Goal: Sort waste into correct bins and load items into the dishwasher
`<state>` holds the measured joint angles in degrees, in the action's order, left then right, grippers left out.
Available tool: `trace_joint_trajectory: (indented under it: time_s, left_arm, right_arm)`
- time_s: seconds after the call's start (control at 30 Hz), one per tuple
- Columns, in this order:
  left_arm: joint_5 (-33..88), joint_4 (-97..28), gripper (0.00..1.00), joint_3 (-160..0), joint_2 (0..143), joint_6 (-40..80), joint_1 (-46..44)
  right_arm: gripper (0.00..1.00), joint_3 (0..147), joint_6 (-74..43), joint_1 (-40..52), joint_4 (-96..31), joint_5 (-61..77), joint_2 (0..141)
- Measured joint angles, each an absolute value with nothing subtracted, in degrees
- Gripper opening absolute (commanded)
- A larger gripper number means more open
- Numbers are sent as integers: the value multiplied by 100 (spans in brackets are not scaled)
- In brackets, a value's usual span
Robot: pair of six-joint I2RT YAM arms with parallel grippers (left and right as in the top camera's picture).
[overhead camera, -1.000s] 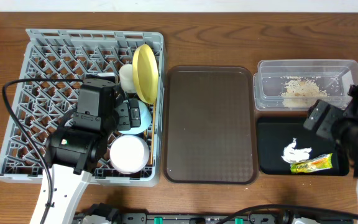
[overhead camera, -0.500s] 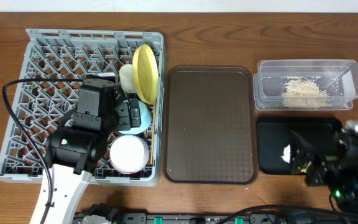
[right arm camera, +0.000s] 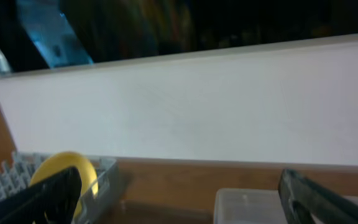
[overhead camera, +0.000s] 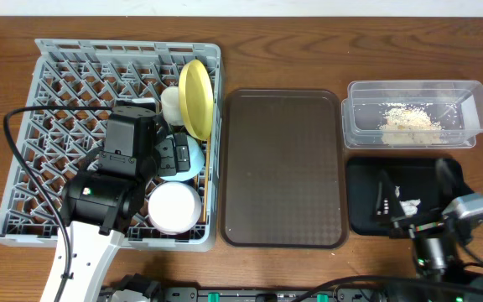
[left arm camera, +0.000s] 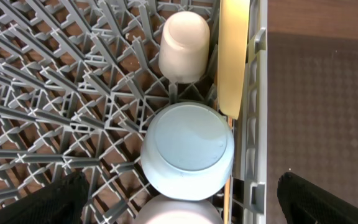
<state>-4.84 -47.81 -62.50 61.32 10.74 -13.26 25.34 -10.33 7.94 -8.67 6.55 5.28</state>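
The grey dishwasher rack point(overhead camera: 57, 84) holds an upright yellow plate point(overhead camera: 195, 96), a white cup point(overhead camera: 171, 105), an upturned light blue bowl point(left arm camera: 188, 152), a white bowl point(overhead camera: 174, 207) and chopsticks point(left arm camera: 227, 202) along its right wall. My left gripper point(left arm camera: 182, 196) hangs open above the two bowls, holding nothing. The clear tub point(overhead camera: 468, 113) contains beige food scraps point(overhead camera: 407, 124). A white tissue point(overhead camera: 409, 204) lies in the black tray point(overhead camera: 360, 205), partly hidden by my right gripper point(overhead camera: 413, 189). That gripper is open and empty, tilted up toward the back wall.
A brown serving tray point(overhead camera: 283, 168) lies bare between the rack and the two bins. The right wrist view shows the pale back wall, the plate point(right arm camera: 67, 171) and the tub's rim point(right arm camera: 253, 202). A black cable point(overhead camera: 23, 168) loops over the rack's left side.
My right arm has swung from the table's right edge to the front, and now covers the black tray's front right part. The left arm has not moved.
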Motion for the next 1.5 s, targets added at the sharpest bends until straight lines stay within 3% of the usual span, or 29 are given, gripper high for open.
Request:
trace_joint_trajectory:
  time_s: [0.27,0.67,1.03,1.5]
  left_arm:
    - [-482,-4781,98,-6250,6134,1074,-1328]
    - [-484,-4779,98,-6250,6134,1074,-1328]
    - [-484,-4777,98,-6250,6136,1074,-1328]
    - [-482,-4781,99,-6250,6136,1074,-1328]
  right_arm:
    - [99,993,-1015,790,567,888,95]
    - [99,128,-1013,790,812,906,93]
    - [99,38,-1013,790,-307,926,71]
    - [99,38,-1015,790,-320,921,67]
